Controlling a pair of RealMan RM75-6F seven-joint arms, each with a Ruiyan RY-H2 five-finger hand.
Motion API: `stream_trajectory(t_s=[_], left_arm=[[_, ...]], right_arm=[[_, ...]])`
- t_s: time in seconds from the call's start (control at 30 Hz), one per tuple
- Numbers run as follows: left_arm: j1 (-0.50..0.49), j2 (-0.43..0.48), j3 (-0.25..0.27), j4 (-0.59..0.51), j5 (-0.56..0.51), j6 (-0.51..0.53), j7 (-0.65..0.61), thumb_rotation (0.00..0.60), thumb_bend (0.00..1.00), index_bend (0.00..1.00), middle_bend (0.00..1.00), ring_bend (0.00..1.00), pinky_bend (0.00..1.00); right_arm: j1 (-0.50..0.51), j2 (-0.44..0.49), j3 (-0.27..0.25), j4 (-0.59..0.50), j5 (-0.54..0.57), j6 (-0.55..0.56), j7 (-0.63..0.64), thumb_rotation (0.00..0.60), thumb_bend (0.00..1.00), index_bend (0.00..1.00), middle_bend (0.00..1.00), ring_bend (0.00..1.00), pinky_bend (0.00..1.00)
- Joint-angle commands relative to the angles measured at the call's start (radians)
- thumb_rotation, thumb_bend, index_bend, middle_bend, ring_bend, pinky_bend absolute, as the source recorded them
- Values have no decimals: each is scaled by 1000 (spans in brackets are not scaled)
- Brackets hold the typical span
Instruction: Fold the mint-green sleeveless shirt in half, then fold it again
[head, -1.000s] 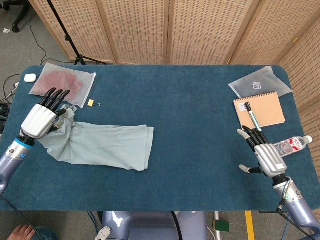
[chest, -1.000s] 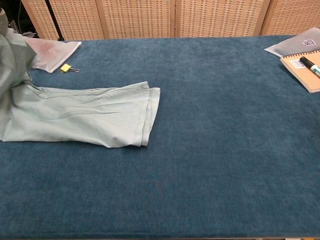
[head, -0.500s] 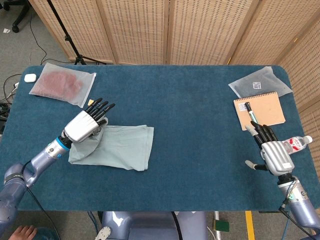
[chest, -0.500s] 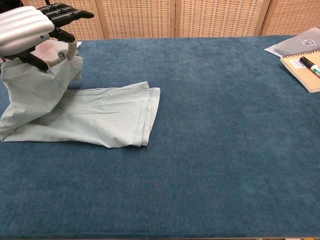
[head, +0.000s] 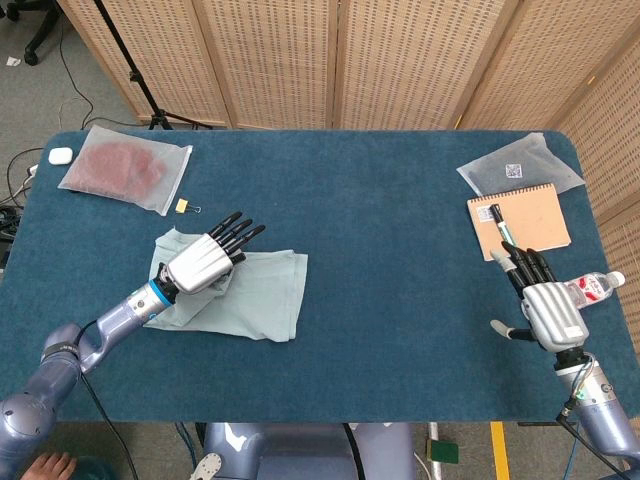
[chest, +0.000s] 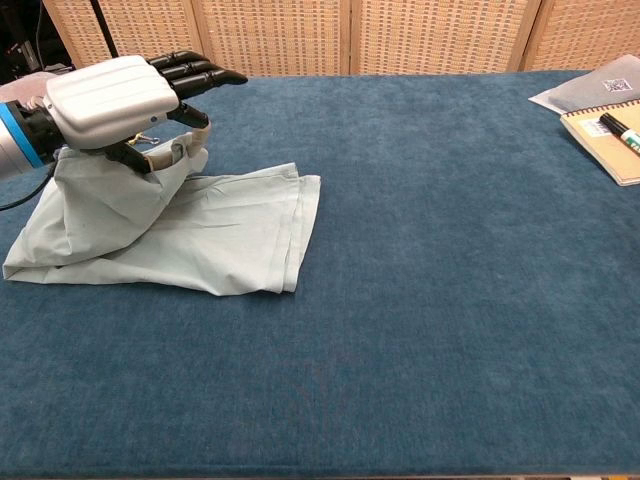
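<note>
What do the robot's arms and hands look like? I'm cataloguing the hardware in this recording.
Both match. The left hand and right hand each have a ribbed silver-white back shell and black fingers with pale tips. A bright blue ring marks the left wrist; the forearms are grey-blue. A thin dark cable runs along each arm, seen from the head view.

Blue table (head: 400, 300) — shirt (head: 260, 295), notebook (head: 520, 222), bottle (head: 585, 292)

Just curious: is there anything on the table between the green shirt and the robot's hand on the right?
No. In the head view, only bare blue tabletop stretches from the mint-green shirt to the right hand.
</note>
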Motion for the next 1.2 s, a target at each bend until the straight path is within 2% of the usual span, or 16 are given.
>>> stream_trajectory(t_s=[0.03, 0.53, 0.57, 0.63, 0.7, 0.77, 0.83, 1.0, 1.07, 1.2], left_arm=[[-16, -19, -7, -6, -7, -35, 15, 600, 517, 786, 0, 0, 0], [-54, -84, -34, -2, -35, -119, 64, 600, 471, 784, 0, 0, 0], [-56, -86, -35, -2, -36, -121, 65, 600, 459, 748, 0, 0, 0], [-57, -94, -38, -1, -39, -130, 72, 600, 432, 545, 0, 0, 0], [-57, -103, -44, -3, -49, -151, 81, 600, 385, 162, 0, 0, 0], [-57, -108, -55, -11, -62, -158, 77, 600, 342, 9, 0, 0, 0], [-55, -107, -82, -39, -87, -141, 30, 600, 284, 0, 0, 0, 0], [-56, -93, -105, -77, -104, -120, -14, 600, 43, 0, 0, 0, 0], [-57, -85, -119, -101, -114, -113, -32, 600, 6, 0, 0, 0, 0], [-55, -62, -150, -153, -134, -77, -54, 600, 0, 0, 0, 0, 0]], right_arm=[[-1, 1, 0, 0, -1, 1, 2, 600, 0, 0, 0, 0, 1], [-2, 10, 1, -1, -5, 1, 28, 600, 0, 0, 0, 0, 1], [-2, 10, 1, -1, -5, 1, 29, 600, 0, 0, 0, 0, 1], [-2, 11, 1, -1, -6, 1, 31, 600, 0, 0, 0, 0, 1], [-3, 12, 1, -1, -7, 1, 34, 600, 0, 0, 0, 0, 1], [-3, 14, 0, -2, -8, 1, 37, 600, 0, 0, 0, 0, 1], [-4, 15, 1, -2, -7, 3, 40, 600, 0, 0, 0, 0, 1], [-3, 15, 0, -2, -9, 1, 40, 600, 0, 0, 0, 0, 1], [-3, 15, -1, -3, -11, -1, 39, 600, 0, 0, 0, 0, 1], [-3, 15, -2, -4, -11, -1, 38, 600, 0, 0, 0, 0, 1]])
